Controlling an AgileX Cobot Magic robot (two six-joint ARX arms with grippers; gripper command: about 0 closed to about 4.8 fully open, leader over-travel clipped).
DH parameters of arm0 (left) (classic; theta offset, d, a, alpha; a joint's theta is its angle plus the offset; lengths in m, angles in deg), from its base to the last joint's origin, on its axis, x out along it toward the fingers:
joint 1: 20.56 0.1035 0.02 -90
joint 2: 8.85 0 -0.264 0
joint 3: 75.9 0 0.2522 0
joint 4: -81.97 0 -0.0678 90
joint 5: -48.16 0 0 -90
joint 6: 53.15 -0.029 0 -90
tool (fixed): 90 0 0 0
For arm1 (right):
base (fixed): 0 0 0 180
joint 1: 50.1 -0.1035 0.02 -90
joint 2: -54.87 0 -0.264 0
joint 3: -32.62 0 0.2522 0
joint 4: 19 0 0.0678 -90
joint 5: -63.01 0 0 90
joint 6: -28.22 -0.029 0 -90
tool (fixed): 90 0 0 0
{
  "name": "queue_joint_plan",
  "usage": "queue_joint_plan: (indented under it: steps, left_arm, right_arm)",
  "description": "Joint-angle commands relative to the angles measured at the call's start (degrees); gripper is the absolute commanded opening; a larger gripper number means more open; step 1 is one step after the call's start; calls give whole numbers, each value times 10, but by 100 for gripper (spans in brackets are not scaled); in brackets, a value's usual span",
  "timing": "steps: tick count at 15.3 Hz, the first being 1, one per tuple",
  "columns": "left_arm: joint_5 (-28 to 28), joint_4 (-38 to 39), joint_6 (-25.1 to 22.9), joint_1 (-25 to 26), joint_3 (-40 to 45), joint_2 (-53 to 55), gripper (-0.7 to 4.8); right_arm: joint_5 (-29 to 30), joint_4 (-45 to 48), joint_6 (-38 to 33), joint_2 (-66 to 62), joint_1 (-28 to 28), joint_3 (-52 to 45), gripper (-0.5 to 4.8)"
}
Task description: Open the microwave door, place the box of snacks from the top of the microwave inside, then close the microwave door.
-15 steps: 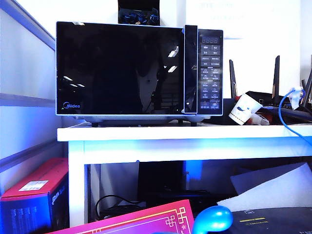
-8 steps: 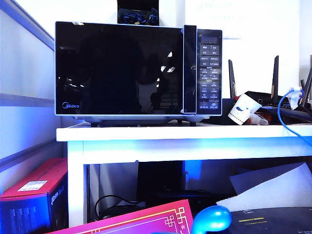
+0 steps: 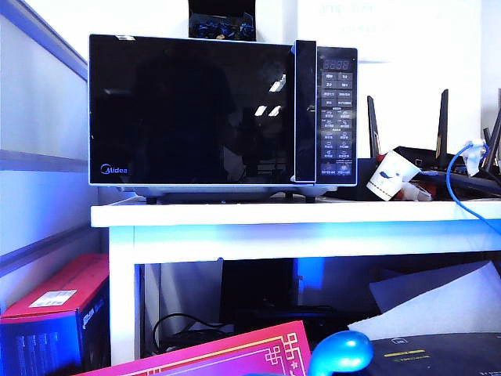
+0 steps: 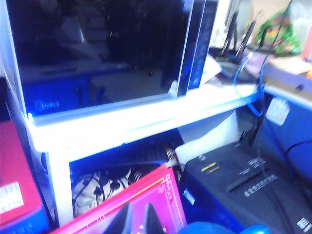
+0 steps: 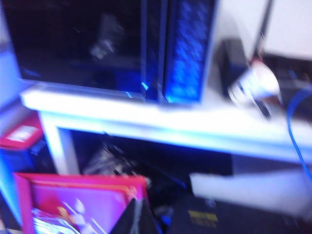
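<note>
1. White and bare-walled, the corner holds a white tabletop [image 3: 258,213] carrying the microwave [image 3: 223,111], which fills the upper left of the exterior view.
2. Its glossy black microwave door [image 3: 192,110] sits flush and shut, the tall handle strip beside the dark button panel [image 3: 337,113].
3. On the microwave's roof only a dark box with blue contents [image 3: 223,22] shows; no pale box of snacks can be made out in any view.
4. Just right of the microwave, a paper cup [image 3: 391,176] lies tipped on the tabletop, with a blue cable [image 3: 458,188] near it.
5. Below, a red box [image 3: 55,305] and a pink box [image 3: 227,352] sit by a blue object [image 3: 340,351].
6. Low at each wrist view's edge, the left end effector [image 4: 136,222] shows dark fingers nearly together, gripping nothing; the right end effector [image 5: 134,217] is fully closed and empty, both raised.
</note>
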Motion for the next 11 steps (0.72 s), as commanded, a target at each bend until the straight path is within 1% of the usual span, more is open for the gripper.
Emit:
queue_joint_plan:
  steps: [1, 2, 4, 6, 8, 9, 11]
  left_arm:
    - [-2, -75, 48, 1, 71, 1, 51]
    - [-2, -86, 53, 1, 94, 1, 51]
    - [4, -113, 40, 1, 150, 1, 50]
    - [20, -156, 33, 1, 200, 1, 49]
    - [15, -169, 33, 1, 229, 1, 49]
    - [15, -173, 26, 1, 239, 1, 49]
    - [15, -180, -13, 1, 256, 2, 51]
  right_arm:
    - [-22, 9, -18, 7, 0, -45, -2]
    - [-20, 8, -25, 7, 0, -56, -2]
    - [-20, -5, -30, 7, 0, -74, -2]
    - [-20, -23, -30, 7, 0, -97, -2]
    - [-20, -24, -32, 7, 0, -128, -2]
    - [-20, -35, -34, 7, 0, -135, -2]
    - [-21, -41, -34, 7, 0, -142, -2]
